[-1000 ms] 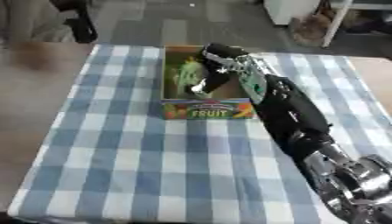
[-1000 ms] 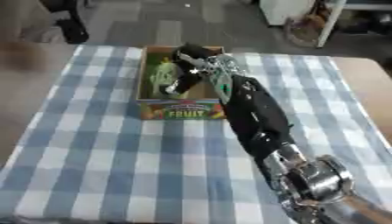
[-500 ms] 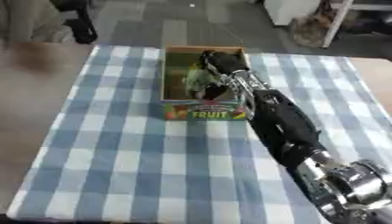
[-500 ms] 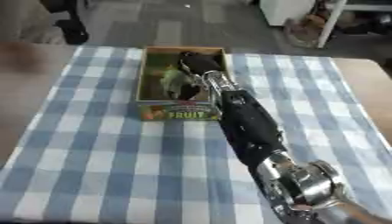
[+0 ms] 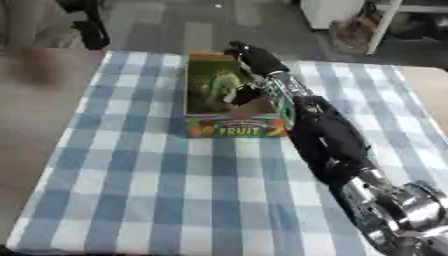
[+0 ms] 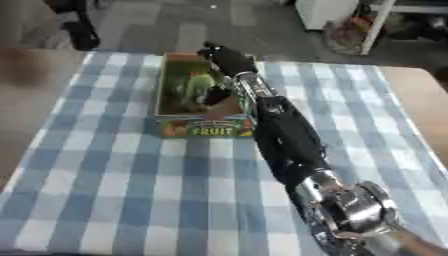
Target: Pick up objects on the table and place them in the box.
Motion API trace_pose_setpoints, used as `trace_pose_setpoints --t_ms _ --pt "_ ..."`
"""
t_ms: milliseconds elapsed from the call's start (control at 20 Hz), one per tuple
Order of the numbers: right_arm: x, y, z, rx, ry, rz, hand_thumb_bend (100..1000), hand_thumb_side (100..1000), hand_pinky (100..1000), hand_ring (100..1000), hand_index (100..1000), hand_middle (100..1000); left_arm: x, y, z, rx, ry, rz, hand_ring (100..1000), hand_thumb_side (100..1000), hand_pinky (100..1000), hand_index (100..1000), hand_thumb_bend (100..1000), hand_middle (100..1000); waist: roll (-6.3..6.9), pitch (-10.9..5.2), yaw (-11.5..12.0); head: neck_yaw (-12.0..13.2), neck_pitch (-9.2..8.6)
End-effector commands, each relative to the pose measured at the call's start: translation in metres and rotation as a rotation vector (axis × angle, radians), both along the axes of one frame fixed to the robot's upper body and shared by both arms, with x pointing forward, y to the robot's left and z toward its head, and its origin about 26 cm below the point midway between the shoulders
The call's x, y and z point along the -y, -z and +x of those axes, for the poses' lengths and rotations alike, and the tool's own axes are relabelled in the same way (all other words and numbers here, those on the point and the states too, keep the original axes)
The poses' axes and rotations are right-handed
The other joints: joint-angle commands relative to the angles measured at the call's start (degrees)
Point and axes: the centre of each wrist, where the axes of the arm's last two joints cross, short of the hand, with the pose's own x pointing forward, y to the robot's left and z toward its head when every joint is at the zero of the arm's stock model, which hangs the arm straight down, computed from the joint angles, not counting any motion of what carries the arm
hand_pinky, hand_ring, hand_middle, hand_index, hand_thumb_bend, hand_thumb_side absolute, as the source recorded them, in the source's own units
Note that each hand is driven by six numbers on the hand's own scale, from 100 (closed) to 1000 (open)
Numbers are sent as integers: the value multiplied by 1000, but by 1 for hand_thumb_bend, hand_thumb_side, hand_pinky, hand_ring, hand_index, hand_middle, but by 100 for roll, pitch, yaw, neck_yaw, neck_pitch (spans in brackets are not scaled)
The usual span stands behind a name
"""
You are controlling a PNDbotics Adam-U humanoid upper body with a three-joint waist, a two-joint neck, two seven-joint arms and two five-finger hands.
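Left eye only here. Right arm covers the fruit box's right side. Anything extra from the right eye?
Observer: Same block there. The right hand is over the far rim of the box, with the arm along its right wall. Green items and a dark shape lie inside.
Operator: Elbow's cut off at my frame edge.
Observer: Right eye shows the silver elbow joint whole, over the checked cloth.
Operator: Left hand?
Observer: Not in the right eye view either.

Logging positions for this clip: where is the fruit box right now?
The fruit box sits on the checked tablecloth at the table's far middle, with the right robot hand over its right side.
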Motion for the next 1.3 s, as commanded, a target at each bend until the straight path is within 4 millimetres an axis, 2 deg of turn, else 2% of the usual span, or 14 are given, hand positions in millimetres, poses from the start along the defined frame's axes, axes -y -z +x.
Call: trace_pose_setpoints --t_ms 50,250,300,550,700,800,1000,1300 --pt "13 -26 3 98 20 63 567 378 874 939 950 978 1 -7 -2 27 1 4 542 607 637 718 100 589 24 -74 -11 23 -56" --pt "23 -40 1 150 9 145 505 325 846 919 925 947 0 -7 -2 25 -2 5 542 608 637 718 100 589 6 -70 -25 50 -44" --pt "25 -44 0 163 0 169 465 270 822 896 907 904 0 -7 -2 24 -3 5 542 608 637 718 100 589 2 -69 -31 57 -45" --pt "36 -66 -13 250 -63 347 434 183 731 797 864 798 0 -7 -2 25 -7 4 542 608 637 718 100 589 6 -54 -64 83 -54" --pt "47 -72 -23 273 -80 544 433 132 614 678 789 683 -1 -7 -3 25 -11 5 541 609 636 718 100 589 11 -26 -93 106 -35" --pt "55 -70 -30 236 -100 751 442 108 577 631 756 637 -1 -6 -3 23 -14 5 541 610 637 718 100 589 13 -8 -111 133 -38" --pt "75 -69 -45 172 -170 1052 440 100 548 603 728 607 -1 -6 -3 27 -19 6 541 609 636 718 100 589 29 16 -135 151 -39" --pt "95 -71 -63 150 -238 1211 434 100 547 598 728 599 -2 -7 -3 29 -24 4 541 609 636 718 100 589 31 43 -175 176 -47"
